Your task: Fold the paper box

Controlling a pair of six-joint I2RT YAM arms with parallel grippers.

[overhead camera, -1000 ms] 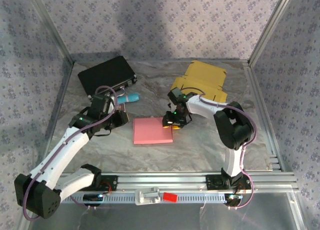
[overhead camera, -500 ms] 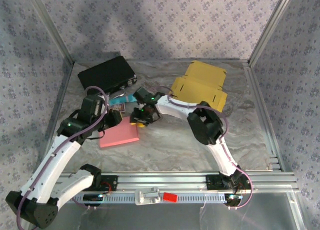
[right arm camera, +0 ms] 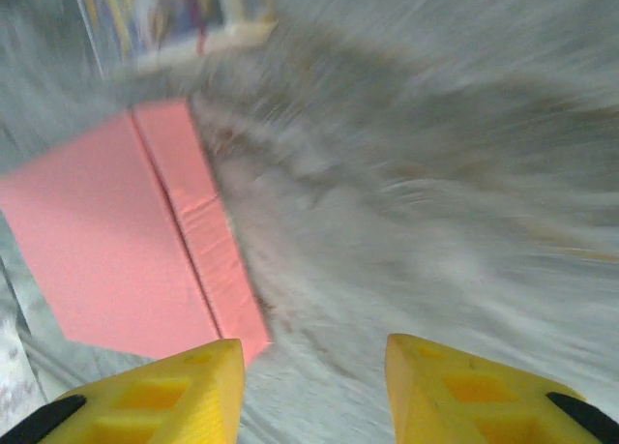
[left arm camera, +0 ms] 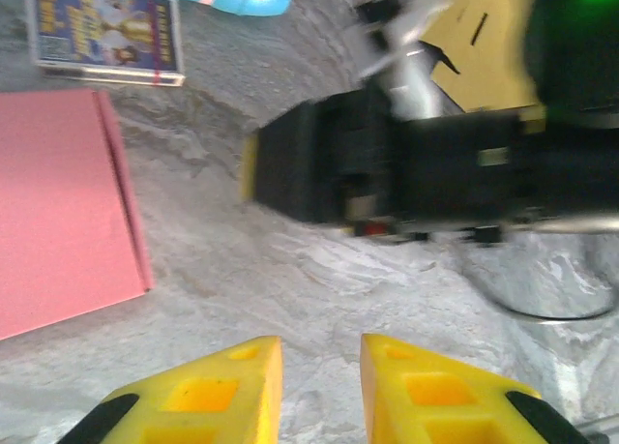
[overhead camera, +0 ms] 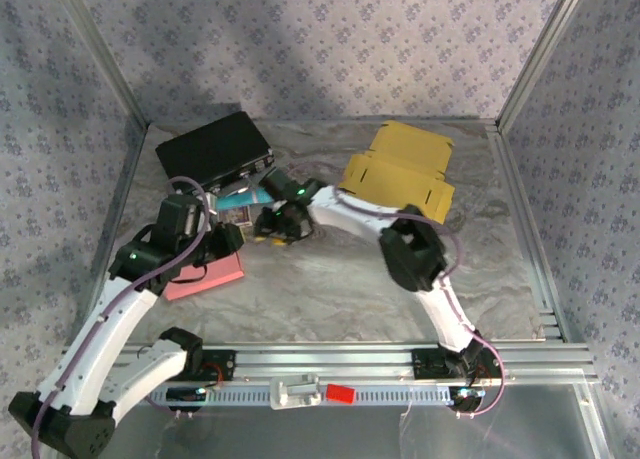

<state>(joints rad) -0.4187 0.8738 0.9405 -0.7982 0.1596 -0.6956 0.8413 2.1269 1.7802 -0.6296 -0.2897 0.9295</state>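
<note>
The flat pink paper box [overhead camera: 205,279] lies near the table's [overhead camera: 330,284] left edge, its long axis roughly along the near edge. The left gripper [left arm camera: 319,352] is closer to it, jaws slightly parted and empty. The right gripper [right arm camera: 314,352] is also parted and empty. The blurred right wrist view shows a fold line [right arm camera: 198,231] running along the box, too faint to make out from overhead.

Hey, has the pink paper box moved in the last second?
Yes. The pink paper box has slid left, away from the yellow box, and now lies below the black case.
</note>
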